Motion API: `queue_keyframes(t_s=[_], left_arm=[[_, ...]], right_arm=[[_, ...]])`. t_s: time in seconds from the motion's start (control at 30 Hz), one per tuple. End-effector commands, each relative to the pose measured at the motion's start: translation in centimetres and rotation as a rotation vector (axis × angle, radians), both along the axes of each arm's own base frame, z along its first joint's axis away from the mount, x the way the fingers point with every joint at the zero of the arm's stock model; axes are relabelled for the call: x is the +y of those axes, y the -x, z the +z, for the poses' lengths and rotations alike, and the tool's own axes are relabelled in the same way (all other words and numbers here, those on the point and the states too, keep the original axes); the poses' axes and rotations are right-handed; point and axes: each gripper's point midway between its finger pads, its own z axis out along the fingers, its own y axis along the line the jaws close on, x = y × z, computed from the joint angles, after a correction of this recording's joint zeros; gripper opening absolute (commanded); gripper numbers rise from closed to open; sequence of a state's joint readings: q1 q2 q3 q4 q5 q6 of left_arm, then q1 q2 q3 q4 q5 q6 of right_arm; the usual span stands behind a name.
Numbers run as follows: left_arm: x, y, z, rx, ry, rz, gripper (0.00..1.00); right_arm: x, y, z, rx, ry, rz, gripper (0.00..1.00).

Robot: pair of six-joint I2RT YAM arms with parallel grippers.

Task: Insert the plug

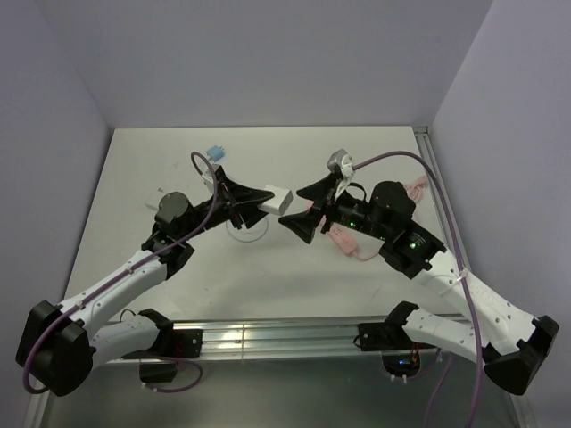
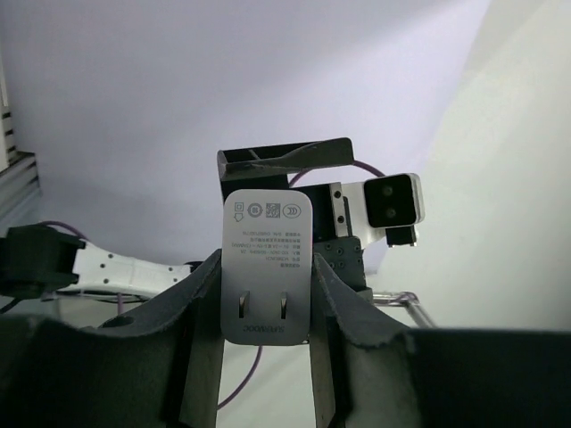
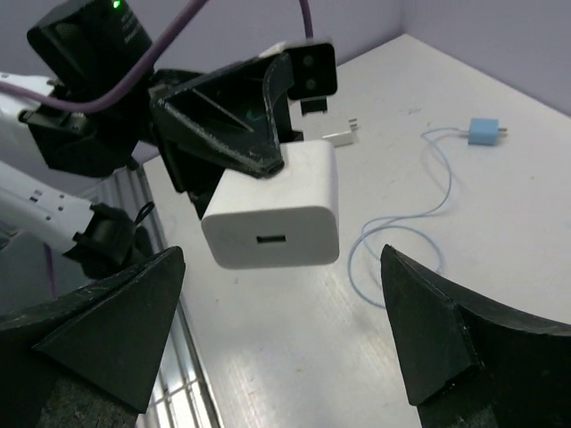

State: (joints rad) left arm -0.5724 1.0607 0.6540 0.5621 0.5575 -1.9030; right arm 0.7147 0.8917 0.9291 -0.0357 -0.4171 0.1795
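My left gripper [image 1: 257, 201] is shut on a white charger block [image 1: 279, 200] and holds it in the air above the table. In the left wrist view the charger [image 2: 266, 259] sits between my fingers [image 2: 203, 303], with its prong face toward the camera. In the right wrist view the charger [image 3: 277, 209] shows its USB port, facing my right gripper [image 3: 281, 330]. My right gripper [image 1: 303, 212] is open and empty, just right of the charger. A pale blue cable [image 3: 401, 227] with a blue plug [image 3: 484, 132] lies on the table, and a separate white plug lies behind the left gripper.
The blue plug [image 1: 214, 153] lies at the back left of the table. A pink cable [image 1: 346, 241] lies under my right arm. A metal rail [image 1: 268, 339] runs along the near table edge. Walls close in the table on three sides.
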Motion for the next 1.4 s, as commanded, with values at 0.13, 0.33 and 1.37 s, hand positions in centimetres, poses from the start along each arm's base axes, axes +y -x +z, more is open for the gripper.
queue_keyframes(t_s=[0.13,0.33,1.37], left_arm=[[1.3,-0.2,4.1,0.118,0.226,-0.002,0.00],[1.4,0.0,5.0,0.115,0.274,-0.027,0.00],[2.0,0.7,5.5,0.135,0.329,-0.057,0.01]], right_arm=[[1.5,-2.4,5.3,-0.178,-0.143,-0.071,0.92],[2.6,-1.8,5.7,-0.183,-0.165,-0.010,0.81],[4.6,-1.7,4.0,-0.201,-0.135,0.092,0.76]])
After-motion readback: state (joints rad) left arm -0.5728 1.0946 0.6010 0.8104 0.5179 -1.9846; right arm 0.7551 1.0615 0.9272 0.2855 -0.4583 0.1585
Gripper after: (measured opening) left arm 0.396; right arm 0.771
